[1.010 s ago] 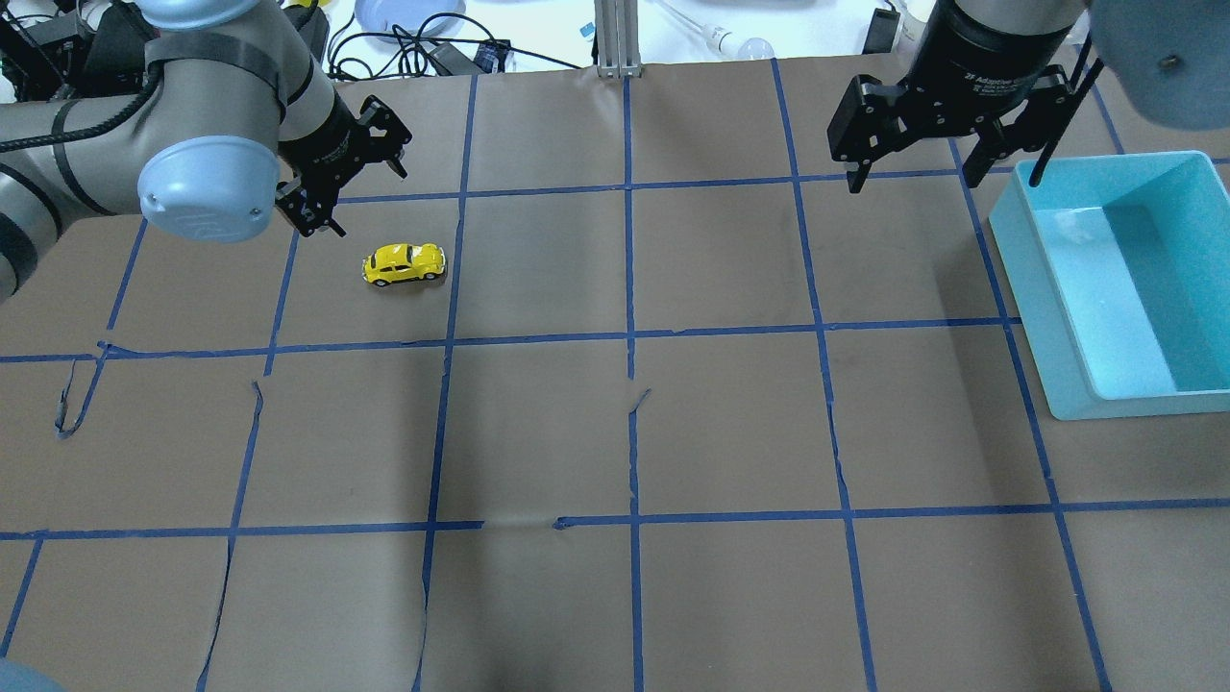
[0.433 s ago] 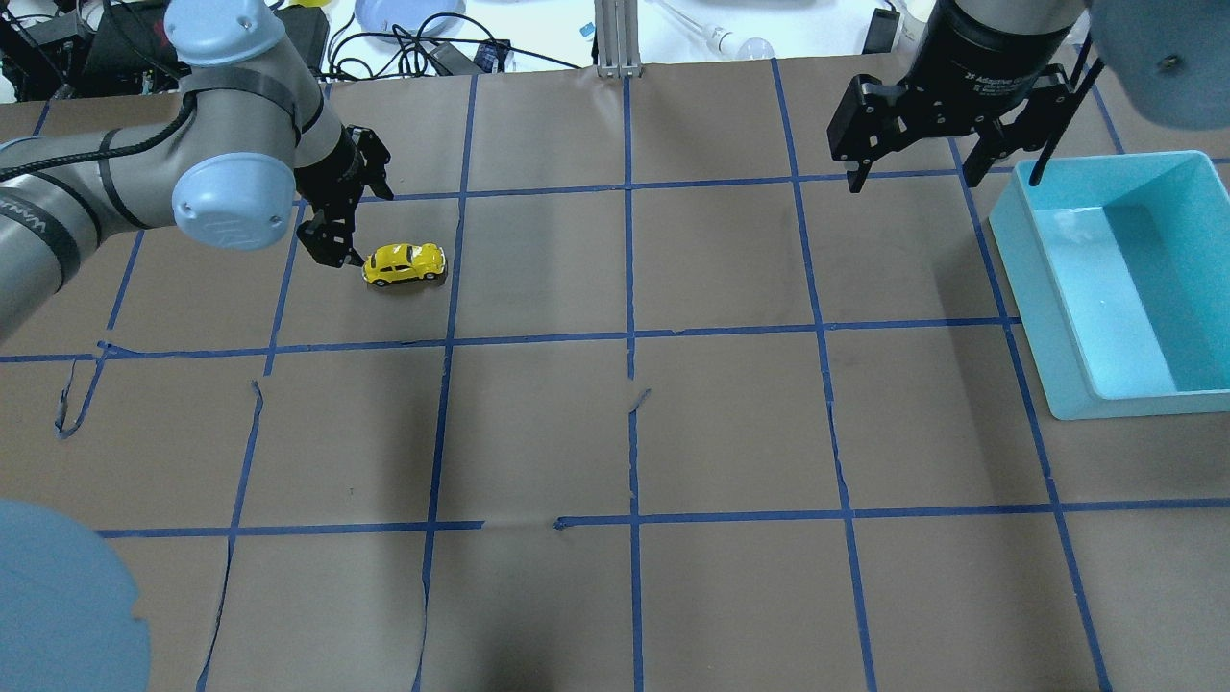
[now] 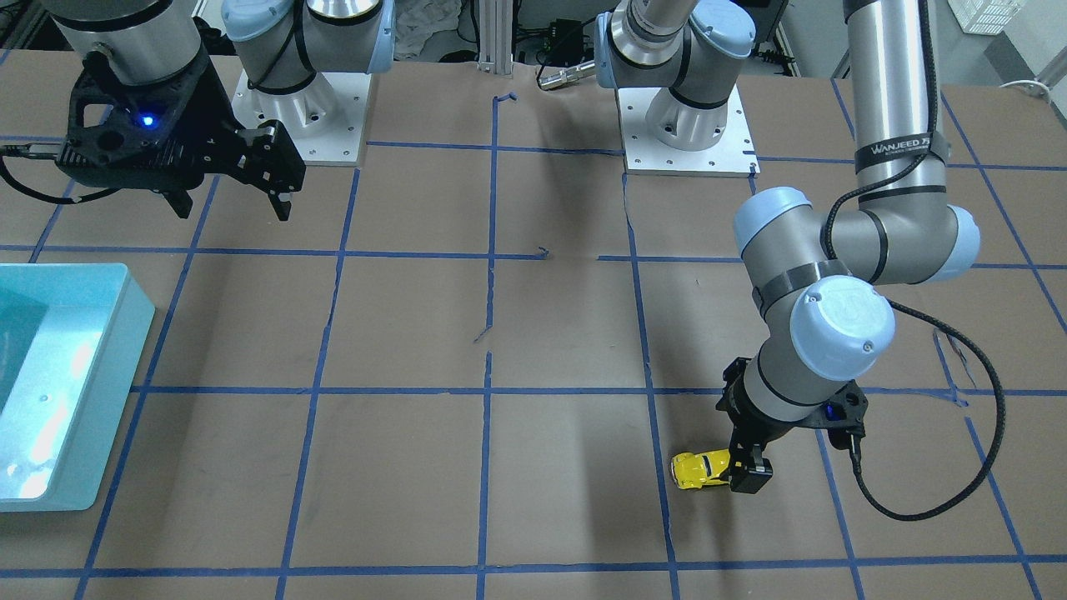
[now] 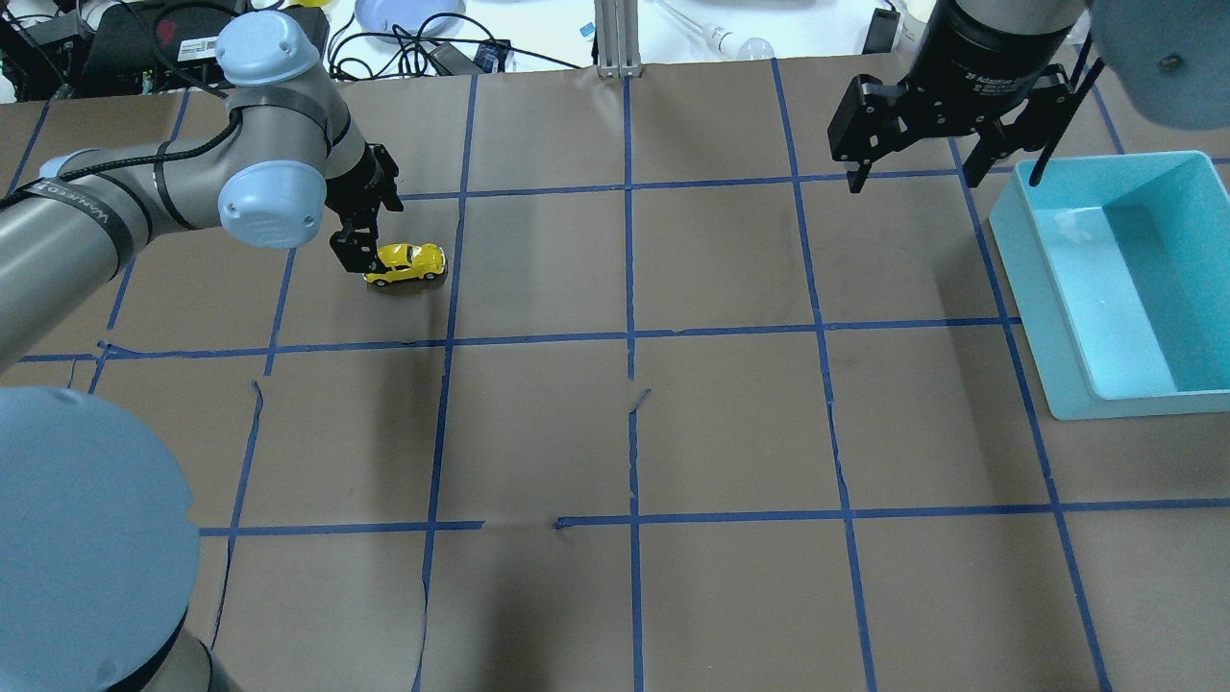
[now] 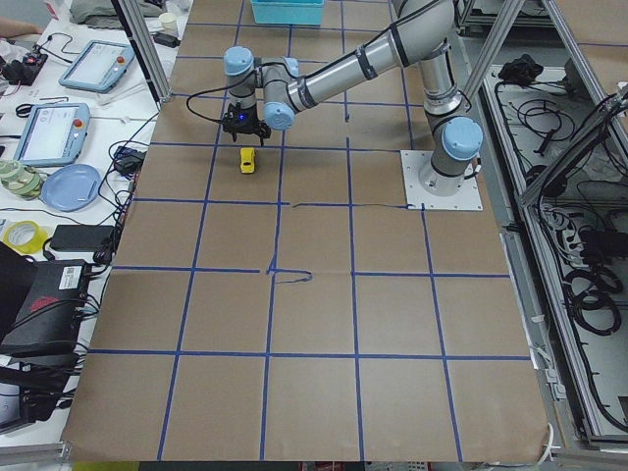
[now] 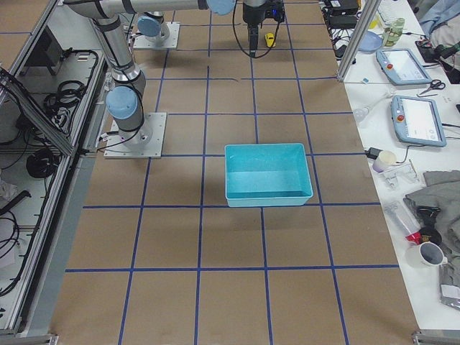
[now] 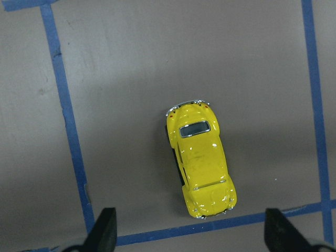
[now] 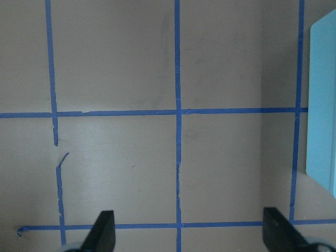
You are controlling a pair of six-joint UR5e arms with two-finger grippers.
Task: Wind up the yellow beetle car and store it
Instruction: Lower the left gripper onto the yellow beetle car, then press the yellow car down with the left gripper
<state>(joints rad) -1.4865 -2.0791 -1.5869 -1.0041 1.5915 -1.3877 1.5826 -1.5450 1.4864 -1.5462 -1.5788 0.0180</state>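
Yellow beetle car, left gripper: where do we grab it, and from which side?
Take the yellow beetle car across its two long flanks at mid-body, coming down from above. It sits upright on its wheels, narrow across, and its length runs roughly midway between the left gripper's open fingers. The rounded, glossy roof and ends would likely slip.

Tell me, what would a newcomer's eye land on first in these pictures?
Most likely the small glossy yellow beetle car, the one bright spot on the brown paper-covered table with its blue tape grid, at the robot's left. The left gripper hangs over one end of it, wide open. On the opposite side sits a turquoise plastic bin, with the open right gripper near it.
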